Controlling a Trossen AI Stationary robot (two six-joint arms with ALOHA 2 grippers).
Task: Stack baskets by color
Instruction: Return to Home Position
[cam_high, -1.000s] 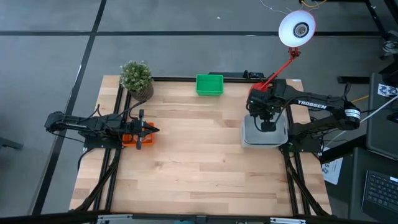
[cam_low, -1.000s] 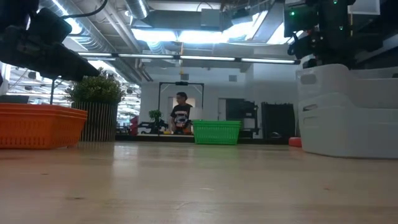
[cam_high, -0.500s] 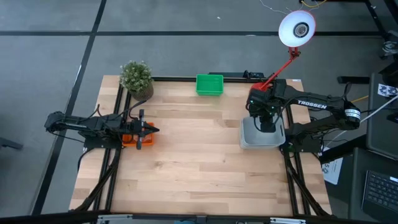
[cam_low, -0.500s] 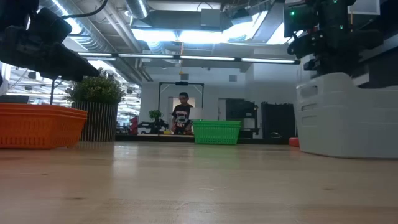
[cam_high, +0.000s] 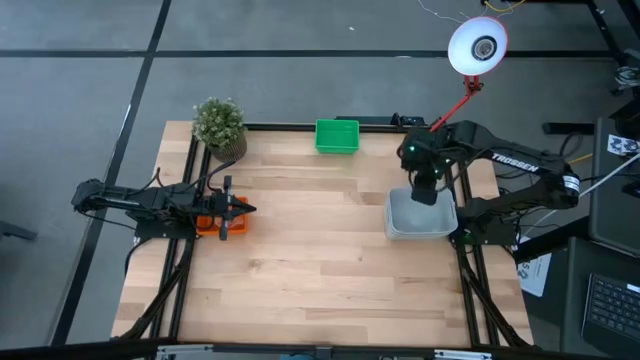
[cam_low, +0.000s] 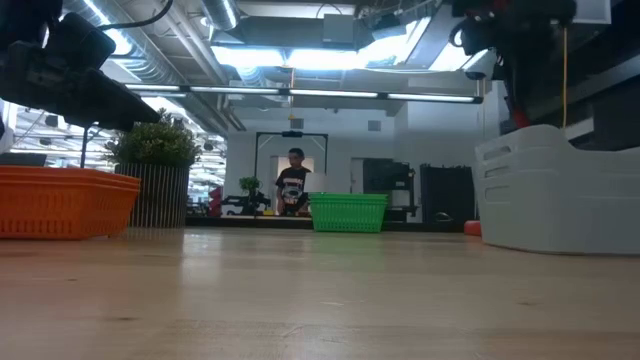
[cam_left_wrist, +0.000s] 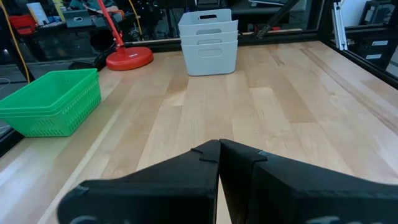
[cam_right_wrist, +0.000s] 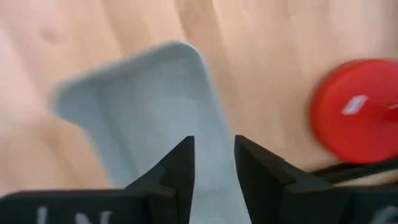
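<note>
From above, the wooden worktop (cam_high: 320, 250) carries 3 piles of small perforated plastic baskets. The stack of orange baskets (cam_high: 205, 229) sits at the left edge, mostly hidden under the left gripper (cam_high: 248, 209), which lies low over it. The stack of bright green baskets (cam_high: 337, 136) stands at the far edge. The stack of pale grey baskets (cam_high: 415, 226) is at the right edge, and the right gripper (cam_high: 425, 195) hangs above its far part. A potted plant (cam_high: 220, 125) fills the far left corner. A lamp with a white round shade (cam_high: 477, 45) leans in past the far right corner.

At table height, both arms are cut off by the frame's top, but the left one's closed jaws show above the orange baskets. The orange pile's layers cannot be counted. A person (cam_low: 292, 182) stands far off in the room.

The left wrist camera shows its own jaws pressed together on nothing. 3 nested grey rims are plain; the green layers are harder to count. The red round lamp base (cam_left_wrist: 129, 59) sits just beside the grey stack.

The right wrist camera is smeared. Its jaws stand narrowly apart and empty, directly over a grey basket.
</note>
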